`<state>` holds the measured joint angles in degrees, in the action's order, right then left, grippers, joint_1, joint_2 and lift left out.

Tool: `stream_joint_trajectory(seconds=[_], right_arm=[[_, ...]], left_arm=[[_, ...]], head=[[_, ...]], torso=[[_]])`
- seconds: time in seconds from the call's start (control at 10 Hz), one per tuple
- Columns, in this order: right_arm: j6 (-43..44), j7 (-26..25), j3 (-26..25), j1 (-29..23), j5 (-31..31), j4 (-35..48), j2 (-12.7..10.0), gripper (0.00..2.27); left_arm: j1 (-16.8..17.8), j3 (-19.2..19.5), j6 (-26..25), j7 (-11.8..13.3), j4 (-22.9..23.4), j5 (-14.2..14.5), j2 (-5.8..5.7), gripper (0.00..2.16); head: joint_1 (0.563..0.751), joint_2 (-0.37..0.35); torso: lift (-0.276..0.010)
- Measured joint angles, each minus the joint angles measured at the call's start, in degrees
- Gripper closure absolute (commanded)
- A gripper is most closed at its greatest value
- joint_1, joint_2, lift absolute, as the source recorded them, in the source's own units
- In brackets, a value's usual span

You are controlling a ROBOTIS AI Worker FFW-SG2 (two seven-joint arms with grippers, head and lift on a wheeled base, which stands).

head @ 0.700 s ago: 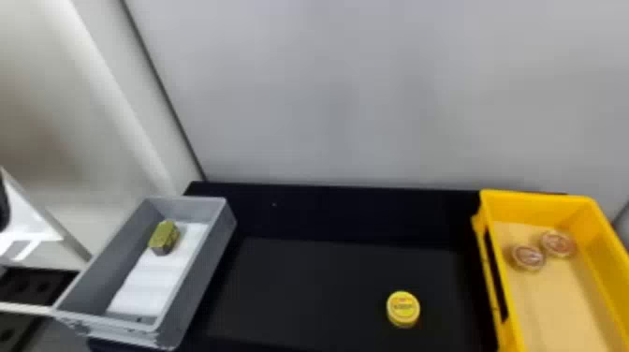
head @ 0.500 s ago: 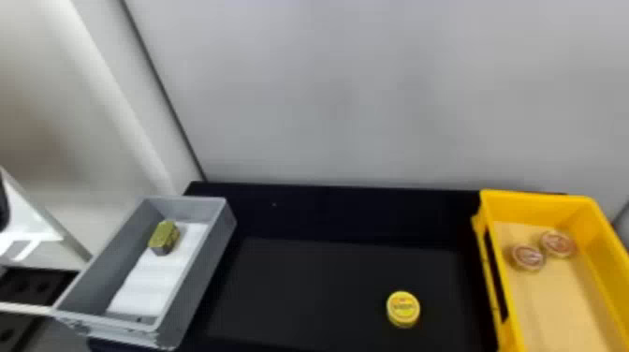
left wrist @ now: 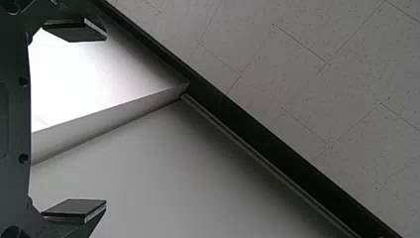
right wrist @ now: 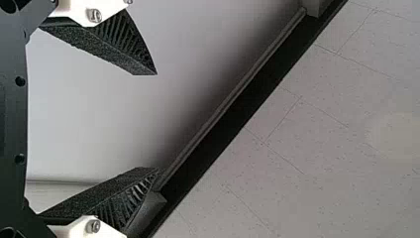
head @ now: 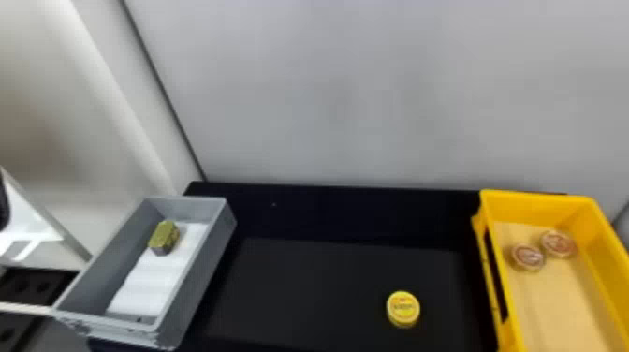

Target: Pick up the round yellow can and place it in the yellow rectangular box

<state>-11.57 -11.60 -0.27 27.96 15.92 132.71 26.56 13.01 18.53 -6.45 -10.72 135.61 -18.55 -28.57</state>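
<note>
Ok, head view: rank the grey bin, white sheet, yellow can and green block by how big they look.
1. Grey bin
2. White sheet
3. Yellow can and green block: too alike to rank

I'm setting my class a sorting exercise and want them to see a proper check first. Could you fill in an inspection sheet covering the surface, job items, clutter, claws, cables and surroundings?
Surface: black tabletop, with the job's can resting directly on it.
Job items: yellow can lies flat, outside and left of the yellow box.
Clutter: two round tins inside the yellow box; a gray bin at left holds a green block and white sheet.
Claws: left claw and right claw both open, holding nothing.
Cables: nothing seen.
Surroundings: pale wall behind the table.
</note>
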Motion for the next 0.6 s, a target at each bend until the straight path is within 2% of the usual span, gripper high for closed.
stream_joint_trajectory(seconds=[0.1, 0.2, 0.3, 0.4, 0.5, 0.6], right_arm=[[-2.54, -0.06, -0.01, -0.04, -2.87, -0.55, -0.19, 0.11], [-7.73, -0.17, -0.14, -0.12, -8.39, -1.49, -0.96, 0.13], [-14.51, -0.11, -0.37, 0.18, -13.36, -2.05, -1.99, 0.13], [-25.00, 0.65, -0.69, 1.46, -17.70, -2.26, -3.61, 0.13], [-38.75, 4.73, -1.48, 3.95, -20.25, -2.74, -5.72, 0.12], [-50.01, 11.51, -2.44, 6.37, -21.08, -4.46, -7.03, 0.12]], left_arm=[[0.05, -0.09, -0.03, 0.00, 0.00, 0.00, 0.04, 0.09], [0.10, -0.22, -0.05, 0.00, -0.02, 0.00, 0.14, 0.09], [0.18, -0.33, -0.06, 0.00, -0.05, 0.00, 0.21, 0.09], [0.29, -0.41, -0.06, 0.00, -0.07, -0.01, 0.24, 0.09], [0.38, -0.48, -0.08, 0.02, -0.09, -0.01, 0.25, 0.09], [0.51, -0.58, -0.11, 0.04, -0.09, -0.01, 0.26, 0.09]], head=[[0.704, 0.192], [0.704, 0.192], [0.704, 0.192], [0.704, 0.192], [0.704, 0.192], [0.704, 0.192]], torso=[[0.000], [0.000], [0.000], [0.000], [0.000], [0.000]])
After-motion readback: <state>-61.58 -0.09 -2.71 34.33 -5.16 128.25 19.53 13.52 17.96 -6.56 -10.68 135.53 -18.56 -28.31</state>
